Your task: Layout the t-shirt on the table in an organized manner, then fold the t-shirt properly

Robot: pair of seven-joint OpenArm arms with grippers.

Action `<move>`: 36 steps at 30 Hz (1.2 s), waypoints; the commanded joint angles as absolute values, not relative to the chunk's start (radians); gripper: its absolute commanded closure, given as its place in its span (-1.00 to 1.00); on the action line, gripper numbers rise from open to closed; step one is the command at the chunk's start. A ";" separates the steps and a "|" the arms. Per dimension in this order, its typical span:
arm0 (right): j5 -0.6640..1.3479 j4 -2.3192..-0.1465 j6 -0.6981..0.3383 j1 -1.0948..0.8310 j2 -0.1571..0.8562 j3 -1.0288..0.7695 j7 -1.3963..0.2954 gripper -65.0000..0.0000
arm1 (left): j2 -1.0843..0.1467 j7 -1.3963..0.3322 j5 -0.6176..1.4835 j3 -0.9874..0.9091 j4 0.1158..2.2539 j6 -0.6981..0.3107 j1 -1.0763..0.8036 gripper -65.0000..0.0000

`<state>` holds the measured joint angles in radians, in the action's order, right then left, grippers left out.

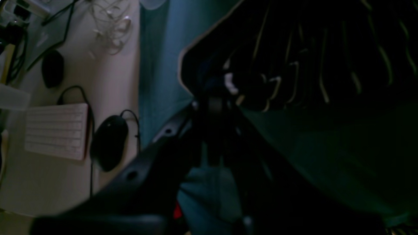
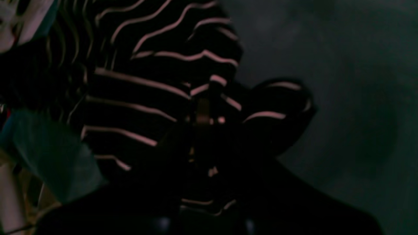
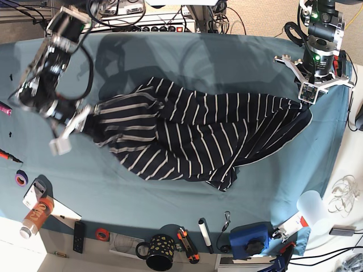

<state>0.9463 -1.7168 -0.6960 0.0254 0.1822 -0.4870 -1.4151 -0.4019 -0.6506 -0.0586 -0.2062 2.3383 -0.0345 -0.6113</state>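
Note:
The t-shirt [image 3: 193,136], dark with thin white stripes, lies stretched and rumpled across the middle of the teal table [image 3: 227,62]. My left gripper [image 3: 304,102] is at the right of the base view, shut on the shirt's corner there. In the left wrist view the left gripper [image 1: 215,94] pinches the edge of the t-shirt [image 1: 294,49] over the table [image 1: 160,65]. At the left of the base view my right gripper [image 3: 91,120] is shut on the bunched other end. The right wrist view shows the right gripper [image 2: 204,111] buried in folds of the t-shirt [image 2: 147,65].
Along the near table edge stand a spotted mug [image 3: 156,253], a marker [image 3: 204,235], a blue pouch [image 3: 249,238], a tape roll [image 3: 102,233] and a bottle [image 3: 35,218]. A keyboard [image 1: 57,130] and mouse [image 1: 109,142] sit on the adjoining desk.

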 commanded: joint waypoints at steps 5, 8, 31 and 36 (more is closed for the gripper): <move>0.980 -1.735 -0.698 -0.027 0.194 -0.475 -1.396 0.33 | -0.410 -0.628 -0.065 -0.212 2.356 -0.024 -0.612 1.00; 1.020 -1.735 -0.698 -0.045 0.194 -0.473 -1.396 0.33 | -0.410 -0.628 -0.065 -0.212 2.356 -0.024 -0.612 1.00; 1.224 -1.982 -0.698 -0.046 0.194 -0.473 -1.396 1.00 | -0.410 -0.628 -0.065 -0.212 2.356 -0.024 -0.613 1.00; 1.287 -1.982 -0.698 -0.097 0.194 -0.472 -1.396 1.00 | -0.410 -0.628 -0.065 -0.212 2.356 -0.024 -0.612 1.00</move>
<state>1.2633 -1.9648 -0.6964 -0.1066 0.1825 -0.4702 -1.4174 -0.4019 -0.6506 -0.0586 -0.2062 2.3383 -0.0345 -0.6113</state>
